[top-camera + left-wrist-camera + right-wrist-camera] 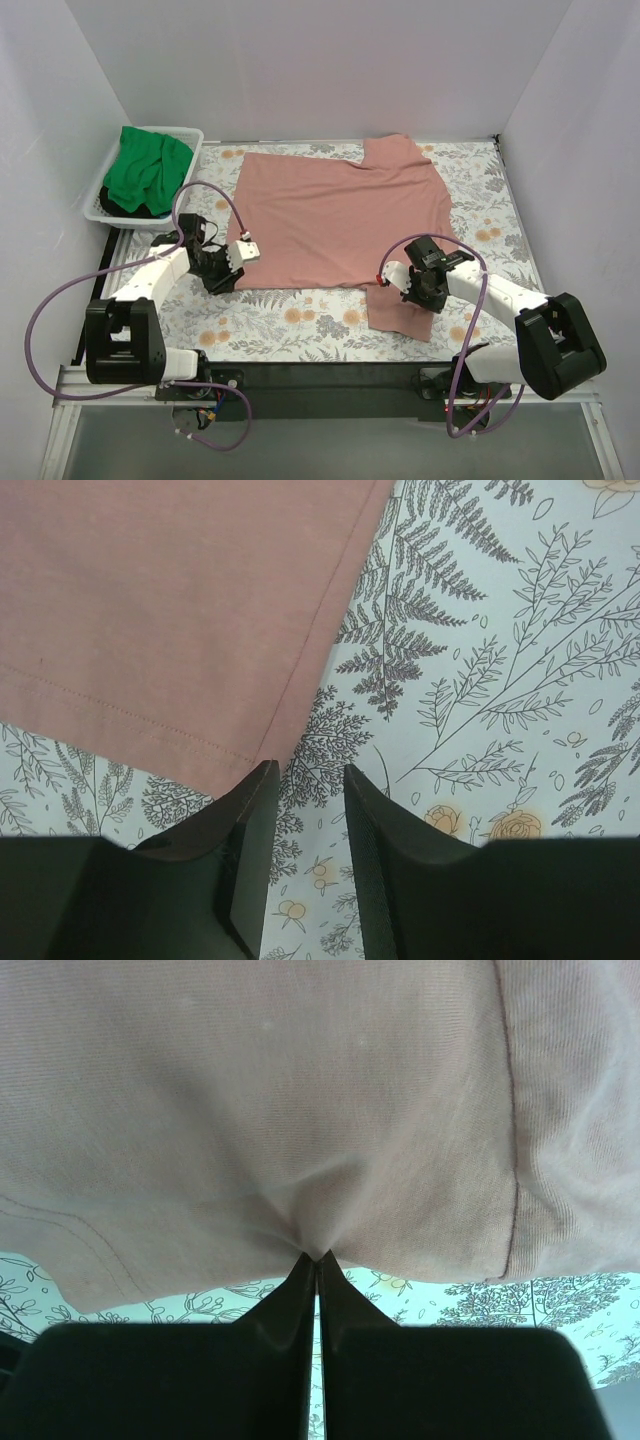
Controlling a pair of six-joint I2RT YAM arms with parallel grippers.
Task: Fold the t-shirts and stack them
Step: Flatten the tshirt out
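While the pink t-shirt [340,215] is lying spread flat over the floral cloth [300,325] that is covering the worktop [330,370], reaching from the middle towards the far edge, the two arms are setting up the grip for what looks like its first fold. The right hand [317,1258] is pinching the shirt's near edge towards the worktop's near-right corner. Its jaws are pressed tight on a small pucker of cloth beside a stitched seam, and a loose flap of pink is lying just nearer the near edge. The left hand [308,770] is sitting at the shirt's near-left corner with its jaws standing apart and only fern print showing between them. The hemmed corner is touching the tip of one finger [245,820] but is not lying in the gap, so this hand is gripping nothing. The green t-shirt [148,172] is lying bunched in the white basket [193,133] at the far-left corner, well apart from both hands. By my reading the task is only beginning: one shirt is being readied for folding and the other is waiting its turn. The next move is calling for the left hand to shift slightly towards the shirt, so the corner is sitting between the fingers before they close. After that, both hands would need to lift together and carry the near edge evenly. Closing where it stands risks nipping only the hem's tip, or nothing, and skewing the fold.
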